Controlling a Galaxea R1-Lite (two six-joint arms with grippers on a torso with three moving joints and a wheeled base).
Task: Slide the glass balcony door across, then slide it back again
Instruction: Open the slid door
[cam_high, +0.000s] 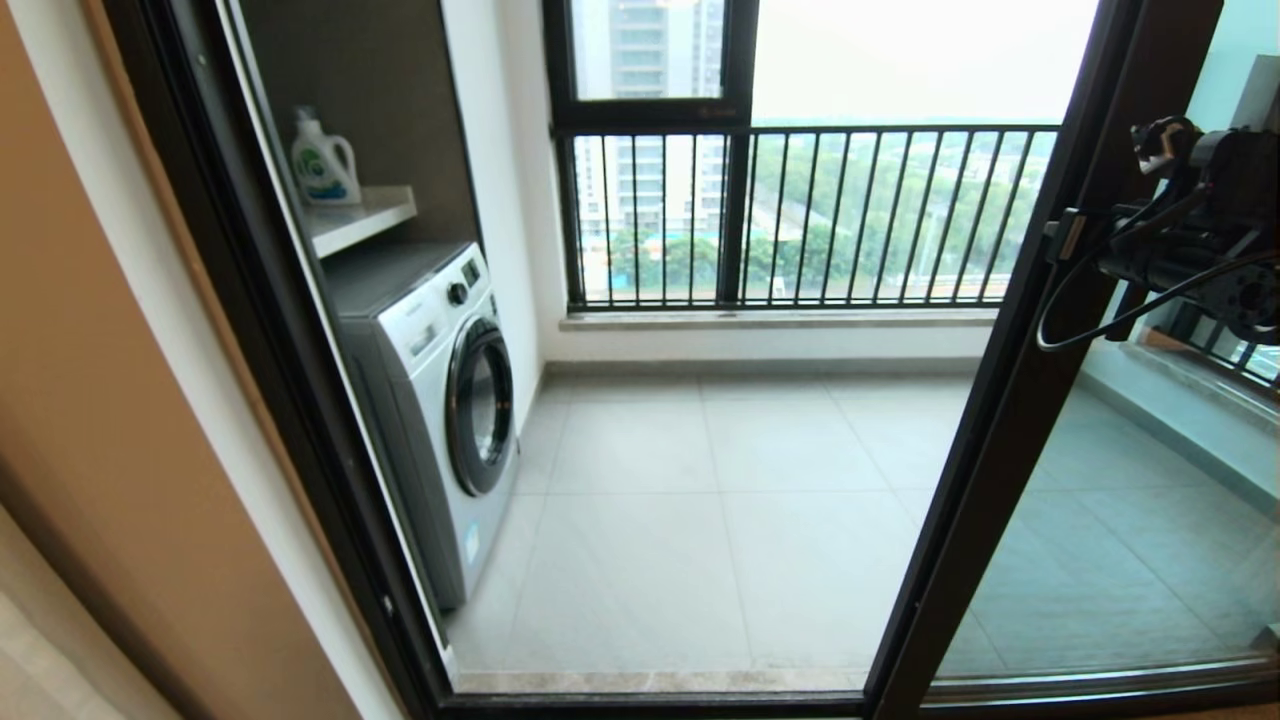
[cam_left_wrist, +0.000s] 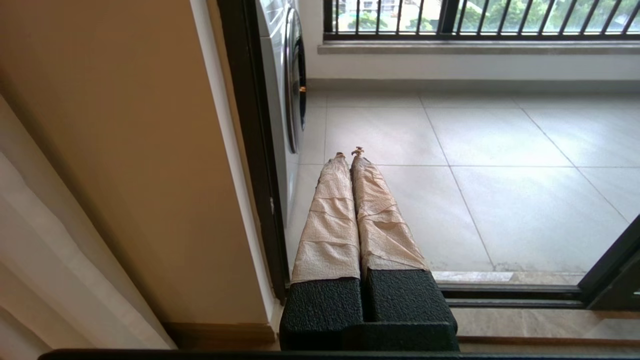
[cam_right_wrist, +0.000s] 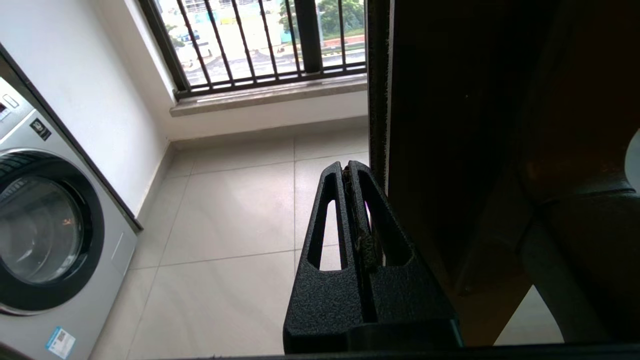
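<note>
The glass balcony door (cam_high: 1090, 520) stands on the right of the opening, its dark leading upright (cam_high: 1010, 400) running floor to top with a slight lean in the head view, so its long axis is vertical and its travel is sideways, away from the left jamb (cam_high: 300, 400). The opening to its left is wide, with bare balcony tiles (cam_high: 700, 500) showing through.

My right gripper (cam_right_wrist: 354, 172) sits just beside that upright, on its left, open-side edge, raised at about mid height; the right wrist view shows the 2 fingers pressed together with nothing between them, their tips alongside the frame's edge strip. I cannot tell whether they touch it.

My left gripper (cam_left_wrist: 350, 154) hangs low and near the left jamb, well apart from the door, its 2 paper-wrapped fingers (cam_left_wrist: 330, 220) closed on nothing.

So the right arm is plainly the nearer. I judge the coming push must go rightward, away from the opening, square to the upright.

Farther left stand the washing machine (cam_high: 440, 400) and a detergent bottle (cam_high: 322, 165) on its shelf.
</note>
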